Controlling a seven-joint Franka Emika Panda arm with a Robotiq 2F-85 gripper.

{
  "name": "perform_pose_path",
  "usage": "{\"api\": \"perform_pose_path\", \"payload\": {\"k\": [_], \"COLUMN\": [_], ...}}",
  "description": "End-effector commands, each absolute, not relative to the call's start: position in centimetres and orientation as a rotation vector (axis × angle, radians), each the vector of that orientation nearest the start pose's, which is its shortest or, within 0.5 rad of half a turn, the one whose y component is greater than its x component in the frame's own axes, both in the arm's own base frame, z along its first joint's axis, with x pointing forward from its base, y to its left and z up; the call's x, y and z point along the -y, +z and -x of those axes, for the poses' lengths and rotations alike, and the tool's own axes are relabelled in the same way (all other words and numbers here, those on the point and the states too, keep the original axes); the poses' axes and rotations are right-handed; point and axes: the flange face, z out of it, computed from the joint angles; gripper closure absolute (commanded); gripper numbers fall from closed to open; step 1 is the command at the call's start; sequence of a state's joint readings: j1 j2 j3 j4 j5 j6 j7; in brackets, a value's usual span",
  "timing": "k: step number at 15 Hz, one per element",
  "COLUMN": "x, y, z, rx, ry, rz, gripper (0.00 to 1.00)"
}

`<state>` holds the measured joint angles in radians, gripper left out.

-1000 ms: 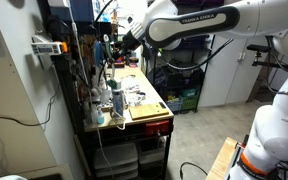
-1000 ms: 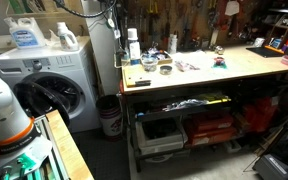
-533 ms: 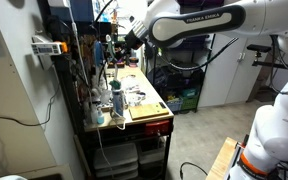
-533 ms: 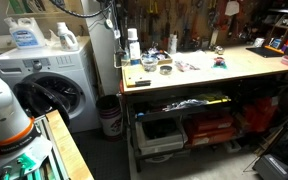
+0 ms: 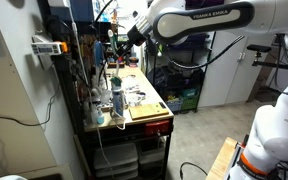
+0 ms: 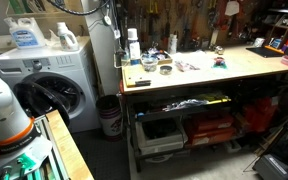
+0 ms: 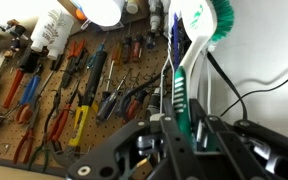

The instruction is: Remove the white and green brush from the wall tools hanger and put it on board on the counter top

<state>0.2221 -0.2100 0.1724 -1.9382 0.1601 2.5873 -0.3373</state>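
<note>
Gripper (image 7: 180,128) is clamped tight on the brush (image 7: 182,70). In the wrist view we see the green-and-white handle pinched in its jaws and the green bristles standing up at the top. The hanger (image 7: 74,95), with its rows of pliers and screwdrivers (image 7: 96,80), sits off to one side of it.

And we have movement! Over the last second the gripper (image 5: 135,32) has climbed and drawn back from the hanger in an exterior view. We read that as the brush being off its hook, so the first half of the job looks done. What's left is the carry down to the board (image 5: 146,108), which lies near the front end of the counter (image 5: 160,124), well below the arm.

Only the wrist view shows us the grip and the brush up close. From outside the brush is small, but there we get the arm's height and the board waiting below. In an exterior view the counter (image 6: 234,65) runs lengthways under the hanger (image 6: 184,20), and we can make out no gripper or brush in it.
</note>
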Motion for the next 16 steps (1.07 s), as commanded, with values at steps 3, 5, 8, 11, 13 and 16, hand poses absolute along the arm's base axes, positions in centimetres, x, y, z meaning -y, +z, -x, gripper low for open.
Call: {"api": "perform_pose_path", "payload": {"k": [3,5,8,11,13,16], "x": [-20.5,-20.5,-20.2,-19.9,-19.3,-17.7], "y": [67.7,67.6,67.4,67.3,67.1,66.4], "z": [-47.6,-47.0,-46.2,-45.4,-45.0,-45.1], "rx": [0.808,0.811,0.819,0.828,0.795,0.701], "ry": [-1.231,-1.215,-1.173,-1.110,-1.033,-0.905], "rz": [2.652,2.662,2.688,2.700,2.726,2.778], "gripper": [0.95,0.95,0.95,0.95,0.95,0.95]}}
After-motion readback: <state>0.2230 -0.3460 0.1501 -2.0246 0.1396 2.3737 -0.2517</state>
